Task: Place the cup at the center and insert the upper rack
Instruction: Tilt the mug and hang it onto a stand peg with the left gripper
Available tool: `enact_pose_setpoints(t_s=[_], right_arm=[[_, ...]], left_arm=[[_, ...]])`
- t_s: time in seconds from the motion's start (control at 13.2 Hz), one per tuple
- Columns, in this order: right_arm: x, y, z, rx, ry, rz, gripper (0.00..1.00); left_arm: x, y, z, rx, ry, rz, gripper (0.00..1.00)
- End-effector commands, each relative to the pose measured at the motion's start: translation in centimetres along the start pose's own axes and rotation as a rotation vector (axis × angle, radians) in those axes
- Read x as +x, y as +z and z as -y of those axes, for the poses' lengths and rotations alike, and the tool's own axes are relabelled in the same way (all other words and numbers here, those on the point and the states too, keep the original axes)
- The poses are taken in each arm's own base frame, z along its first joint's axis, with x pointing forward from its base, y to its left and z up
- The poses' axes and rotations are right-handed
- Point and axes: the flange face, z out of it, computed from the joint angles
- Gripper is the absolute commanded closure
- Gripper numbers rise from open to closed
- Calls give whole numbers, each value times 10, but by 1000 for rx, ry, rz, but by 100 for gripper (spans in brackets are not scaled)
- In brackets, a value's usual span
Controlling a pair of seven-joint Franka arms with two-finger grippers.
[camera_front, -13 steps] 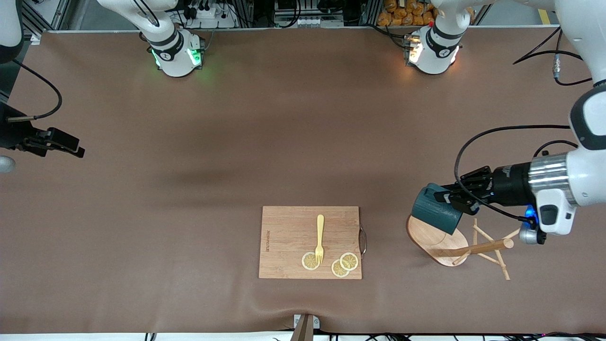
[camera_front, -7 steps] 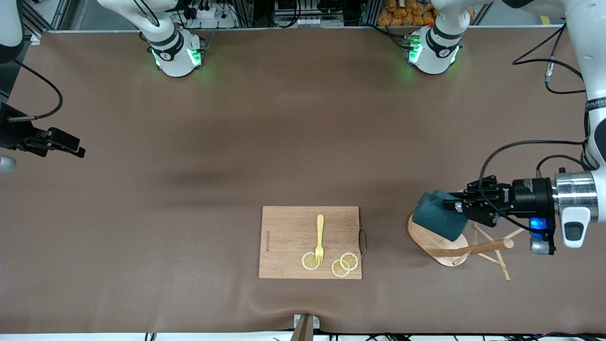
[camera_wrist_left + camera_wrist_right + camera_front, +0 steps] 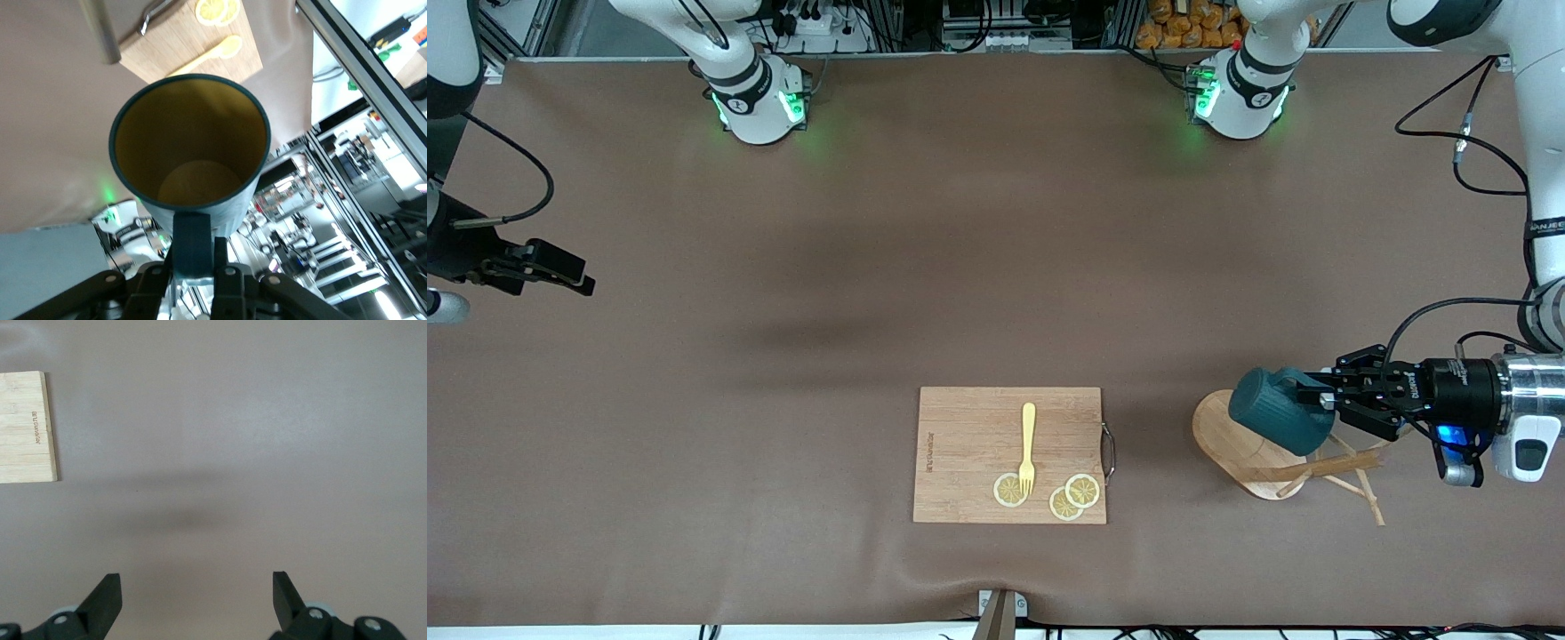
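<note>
- Left gripper (image 3: 1327, 402) clamped on the loop handle of the teal cup (image 3: 1278, 423), fingers closed against it from both sides, as seen in the left wrist view (image 3: 193, 248).
- Cup carried tilted on its side over the oval base of the standing mug tree (image 3: 1294, 458), mouth turned toward the wrist, mustard-yellow inside empty.
- Shifted since a second ago: cup and gripper drawn toward the left arm's end of the table and turned flatter, no longer over the base's edge toward the cutting board (image 3: 1009, 454).
- Judged from that: cup still over the rack, by its pegs; only a short move there still owed.
- Mug tree standing upright, pole and crossing pegs seen from above; insertion not yet begun.
- Fork (image 3: 1028, 447) and lemon slices (image 3: 1065, 496) on the board unmoved.
- Right gripper (image 3: 197, 597) spread wide, nothing between the fingers, waiting over bare covering at the right arm's end of the table.
</note>
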Motion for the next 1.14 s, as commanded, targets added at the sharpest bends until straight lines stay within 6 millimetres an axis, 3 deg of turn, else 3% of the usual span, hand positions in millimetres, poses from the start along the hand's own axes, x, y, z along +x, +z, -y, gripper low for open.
enact_pose_setpoints(t_s=[0.0, 0.45, 0.61, 1.06], right_arm=[[1, -1, 4, -9, -3, -16, 0], [-7, -20, -4, -19, 5, -49, 0], [-10, -31, -12, -143, -10, -70, 0], [-16, -21, -10, -167, -8, -3, 0]], left_arm=[[5, -4, 5, -38, -3, 71, 100], [37, -26, 36, -71, -45, 167, 100], [49, -33, 46, -81, -49, 169, 100], [69, -38, 61, -103, -39, 191, 100]])
